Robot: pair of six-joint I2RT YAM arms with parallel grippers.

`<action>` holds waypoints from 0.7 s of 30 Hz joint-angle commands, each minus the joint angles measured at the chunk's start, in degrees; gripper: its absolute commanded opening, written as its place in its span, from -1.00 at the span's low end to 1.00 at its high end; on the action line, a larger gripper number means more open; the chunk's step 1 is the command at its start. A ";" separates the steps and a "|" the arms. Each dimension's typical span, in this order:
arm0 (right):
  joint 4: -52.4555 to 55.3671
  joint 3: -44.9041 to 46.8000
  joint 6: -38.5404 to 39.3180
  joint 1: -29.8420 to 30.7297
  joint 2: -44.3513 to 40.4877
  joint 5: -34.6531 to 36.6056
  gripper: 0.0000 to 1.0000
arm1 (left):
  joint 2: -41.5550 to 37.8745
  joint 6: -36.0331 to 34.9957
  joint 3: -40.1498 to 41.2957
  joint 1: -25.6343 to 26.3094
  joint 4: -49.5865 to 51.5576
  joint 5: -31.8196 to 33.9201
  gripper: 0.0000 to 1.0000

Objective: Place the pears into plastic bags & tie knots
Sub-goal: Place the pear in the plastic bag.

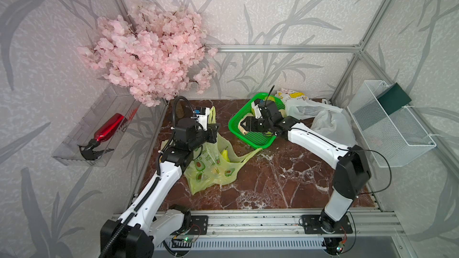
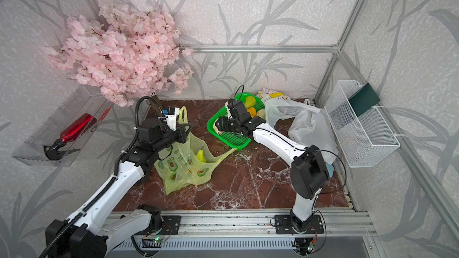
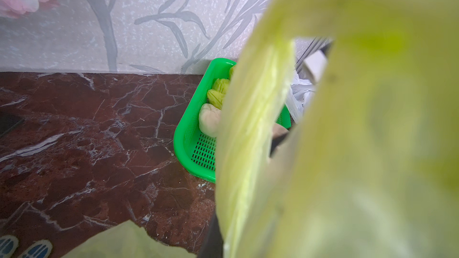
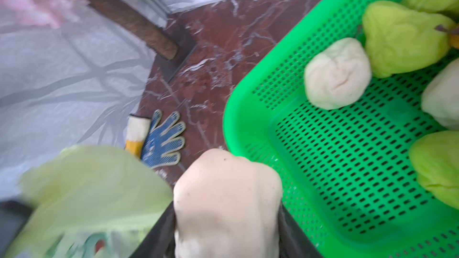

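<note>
A translucent yellow-green plastic bag (image 1: 211,167) (image 2: 183,170) lies open on the marble table, with one green pear (image 1: 224,155) (image 2: 200,155) inside. My left gripper (image 1: 216,132) (image 2: 187,132) is shut on the bag's handle (image 3: 248,132) and holds it up; one dark finger (image 3: 211,240) shows beside the plastic. My right gripper (image 1: 244,126) (image 4: 227,232) is shut on a cream-white pear (image 4: 227,194) over the near left rim of a green perforated basket (image 1: 258,140) (image 4: 335,170). In the basket lie more pears, cream (image 4: 336,73) and green (image 4: 402,38). No knots show.
Two crumpled white plastic bags (image 1: 330,122) (image 2: 310,125) lie at the back right beside the basket. A blue-and-white work glove (image 4: 161,140) lies on the table. Pink blossoms (image 1: 149,53) overhang the back left. A white wire basket (image 1: 390,125) hangs on the right wall.
</note>
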State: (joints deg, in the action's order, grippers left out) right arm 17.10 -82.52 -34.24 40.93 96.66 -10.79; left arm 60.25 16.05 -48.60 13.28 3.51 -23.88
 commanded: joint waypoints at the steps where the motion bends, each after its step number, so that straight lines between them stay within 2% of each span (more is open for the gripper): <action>1: 0.33 5.99 0.45 4.90 -4.28 -1.11 -0.20 | 0.22 -1.03 -2.19 -0.01 0.71 -0.30 -1.00; 6: -6.74 8.43 -5.21 8.05 -3.78 -9.88 -0.22 | 0.00 -1.77 -3.11 0.08 2.55 -1.71 -1.00; 11: -13.57 5.10 -10.65 8.82 5.93 -19.01 -0.24 | -0.79 -1.13 -3.05 0.25 2.89 -4.92 -1.00; 13: -13.96 2.03 -13.44 8.79 9.39 -17.01 -0.24 | -1.42 0.11 -2.35 0.41 1.72 -6.58 -1.00; 17: -10.59 -2.59 -19.91 9.62 12.46 -4.70 -0.10 | -2.91 3.28 -0.45 0.50 -1.33 -8.59 -1.00; 19: -6.89 -5.80 -20.09 11.46 13.52 -0.69 0.12 | -3.28 4.05 -0.04 0.52 -1.81 -8.90 -1.00; 21: -3.89 -9.64 -17.77 13.80 14.87 -1.28 0.36 | -3.63 4.09 0.10 0.52 -1.88 -8.86 -1.00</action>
State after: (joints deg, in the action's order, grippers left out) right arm 10.15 -86.52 -51.48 51.57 111.39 -16.34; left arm 58.33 18.65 -49.21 13.56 4.54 -30.74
